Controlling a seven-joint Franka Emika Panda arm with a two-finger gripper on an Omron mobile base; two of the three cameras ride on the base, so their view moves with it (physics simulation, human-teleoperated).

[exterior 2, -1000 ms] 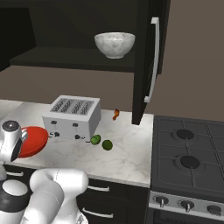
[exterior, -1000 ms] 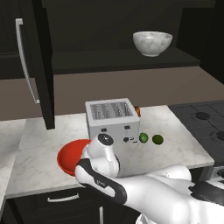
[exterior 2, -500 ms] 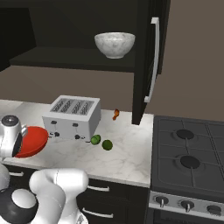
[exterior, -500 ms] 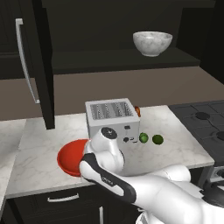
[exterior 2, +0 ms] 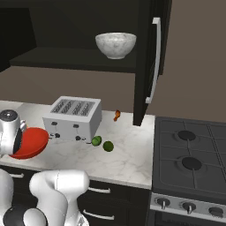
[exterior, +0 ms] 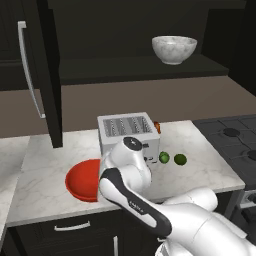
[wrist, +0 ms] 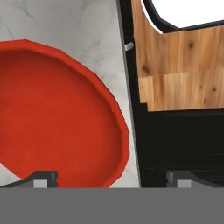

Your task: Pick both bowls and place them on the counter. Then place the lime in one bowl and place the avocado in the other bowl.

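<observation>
Two bowls concern me. I see the red bowl (exterior: 82,181) resting mouth-up on the counter (exterior: 45,160), near its front edge, at about 8 o'clock from the toaster (exterior: 125,131) in the left base view. It is round, so I read no long axis or pointing direction; its rim looks level. From the hand view the red bowl (wrist: 52,118) lies just under the gripper (wrist: 111,177), whose two fingertips (wrist: 43,178) stand spread wide, one over the bowl's interior, the other past its rim above the dark cabinet front; nothing sits between them.

I see the marbled white bowl (exterior 2: 115,44) upright on the dark shelf (exterior 2: 66,59), at 1 o'clock from the toaster (exterior 2: 73,118) in the right base view.

Two small green fruits lie on the marble at 4 o'clock from the toaster: one (exterior 2: 96,141) just beside its front corner, the other (exterior 2: 108,146) close to the first. I cannot tell which is lime and which avocado. The stove (exterior 2: 190,163) adjoins the counter at 3 o'clock.
</observation>
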